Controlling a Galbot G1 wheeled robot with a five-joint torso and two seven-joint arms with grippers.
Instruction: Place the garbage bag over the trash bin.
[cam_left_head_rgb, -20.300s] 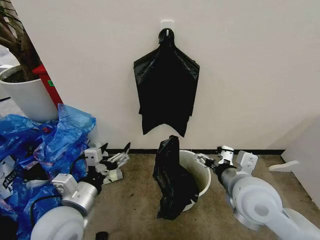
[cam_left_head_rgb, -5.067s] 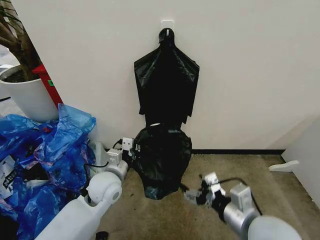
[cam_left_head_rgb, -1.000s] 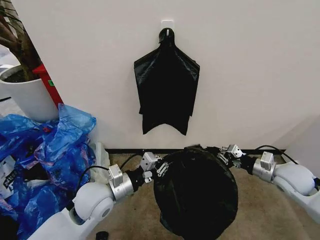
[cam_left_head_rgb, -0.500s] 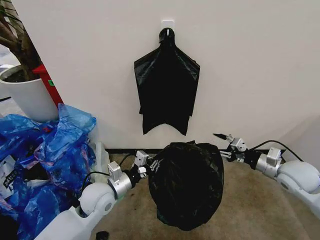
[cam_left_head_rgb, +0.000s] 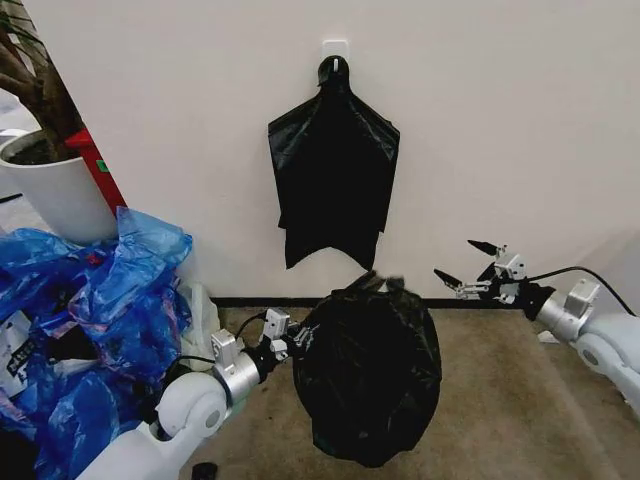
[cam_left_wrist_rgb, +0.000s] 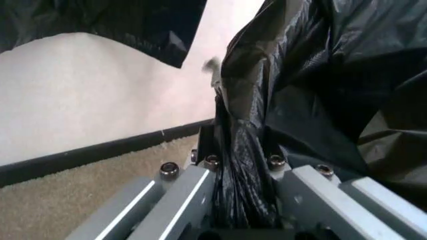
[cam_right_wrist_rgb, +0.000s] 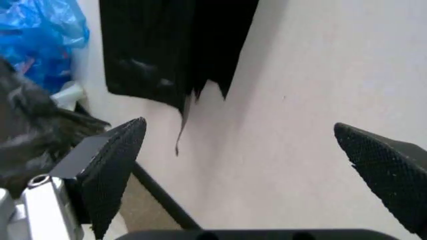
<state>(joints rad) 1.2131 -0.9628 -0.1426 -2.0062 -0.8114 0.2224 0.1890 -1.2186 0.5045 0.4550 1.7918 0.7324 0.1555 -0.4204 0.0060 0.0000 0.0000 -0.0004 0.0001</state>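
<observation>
Blue bags (cam_left_head_rgb: 90, 300): we see them heaped at left, clear of the work.
Left gripper (cam_left_head_rgb: 288, 340): low centre-left, we pinch the garbage bag's (cam_left_head_rgb: 365, 375) gathered edge.
Bag: centre, draped, hiding any bin.
Right gripper (cam_left_head_rgb: 468, 265): right, spread wide, empty.

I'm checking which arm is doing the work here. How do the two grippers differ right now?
The left gripper is shut on the garbage bag, with black film bunched between its fingers; the right gripper is open and holds nothing. The left gripper sits against the bag's side, well above the floor; the right gripper is apart from the bag, higher, near the wall. Both are silver with dark fingertips.
</observation>
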